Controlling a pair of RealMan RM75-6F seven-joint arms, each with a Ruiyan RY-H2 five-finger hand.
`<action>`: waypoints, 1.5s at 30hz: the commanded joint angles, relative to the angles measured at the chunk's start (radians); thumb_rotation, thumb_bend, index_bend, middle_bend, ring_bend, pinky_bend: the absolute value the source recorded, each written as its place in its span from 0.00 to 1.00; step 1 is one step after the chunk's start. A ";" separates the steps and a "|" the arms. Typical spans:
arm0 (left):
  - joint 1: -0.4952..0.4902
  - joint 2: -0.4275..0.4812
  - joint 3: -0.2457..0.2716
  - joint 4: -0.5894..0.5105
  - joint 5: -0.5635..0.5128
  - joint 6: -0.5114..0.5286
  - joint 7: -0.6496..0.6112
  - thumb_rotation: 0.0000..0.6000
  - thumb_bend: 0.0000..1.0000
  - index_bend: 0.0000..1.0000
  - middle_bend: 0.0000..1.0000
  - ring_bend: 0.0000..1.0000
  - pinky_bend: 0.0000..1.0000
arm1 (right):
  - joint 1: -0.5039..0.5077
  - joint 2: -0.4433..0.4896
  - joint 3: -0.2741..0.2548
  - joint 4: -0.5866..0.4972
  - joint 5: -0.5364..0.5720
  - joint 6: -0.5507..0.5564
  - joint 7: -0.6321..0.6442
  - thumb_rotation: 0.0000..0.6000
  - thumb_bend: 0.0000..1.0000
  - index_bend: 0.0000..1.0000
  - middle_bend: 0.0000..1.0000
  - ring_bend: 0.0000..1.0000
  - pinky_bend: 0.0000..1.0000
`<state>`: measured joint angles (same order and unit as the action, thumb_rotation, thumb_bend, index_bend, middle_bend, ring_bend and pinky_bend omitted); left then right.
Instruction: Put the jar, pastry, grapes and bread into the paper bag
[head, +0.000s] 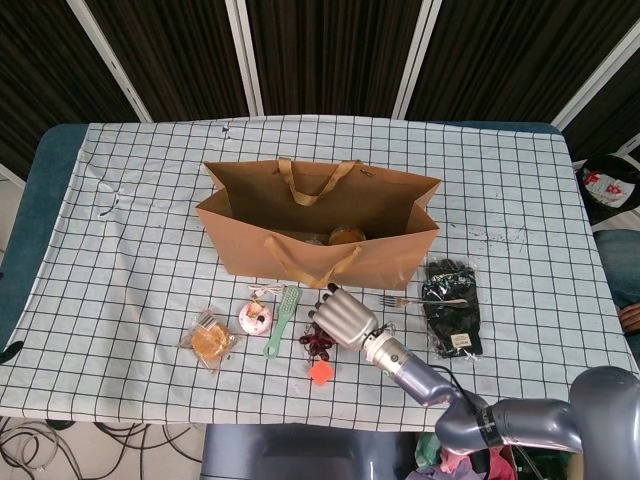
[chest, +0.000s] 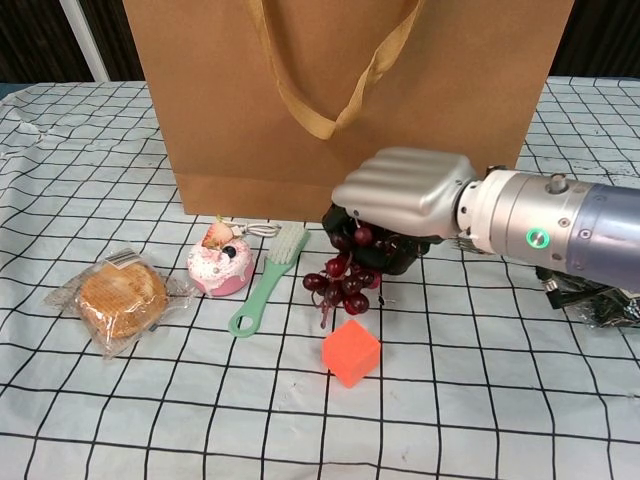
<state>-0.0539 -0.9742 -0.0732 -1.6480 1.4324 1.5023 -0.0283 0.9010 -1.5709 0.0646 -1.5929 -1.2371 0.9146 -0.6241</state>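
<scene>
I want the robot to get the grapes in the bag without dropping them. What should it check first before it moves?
1. Right hand holds the grapes: ok, the bunch hangs from it.
2. Grip firm: cannot tell, fingers hidden underneath.
3. Paper bag open on top: ok.
4. Room in the bag: ok, though something orange lies inside.
5. Orange cube apart from the grapes: ok.
6. Left hand out of the way: ok, not in view.

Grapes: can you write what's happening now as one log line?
right hand: holds grapes | grapes: lifting off table | paper bag: upright behind | left hand: unseen
</scene>
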 joint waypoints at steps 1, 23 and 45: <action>0.000 0.001 0.000 0.000 0.000 0.000 -0.001 1.00 0.11 0.16 0.07 0.03 0.13 | -0.033 0.050 0.014 -0.060 -0.021 0.044 0.063 1.00 0.55 0.63 0.50 0.48 0.31; 0.005 0.002 0.007 -0.015 0.011 0.005 0.008 1.00 0.11 0.16 0.07 0.03 0.13 | -0.395 0.671 0.000 -0.358 -0.113 0.492 0.335 1.00 0.54 0.63 0.49 0.47 0.32; 0.004 0.007 0.002 -0.009 -0.001 0.000 -0.005 1.00 0.11 0.16 0.07 0.03 0.13 | -0.032 0.685 0.402 -0.315 0.348 0.246 0.216 1.00 0.53 0.62 0.47 0.47 0.31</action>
<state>-0.0497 -0.9667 -0.0713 -1.6567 1.4314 1.5030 -0.0333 0.8372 -0.8583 0.4502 -1.9124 -0.9160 1.1914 -0.3907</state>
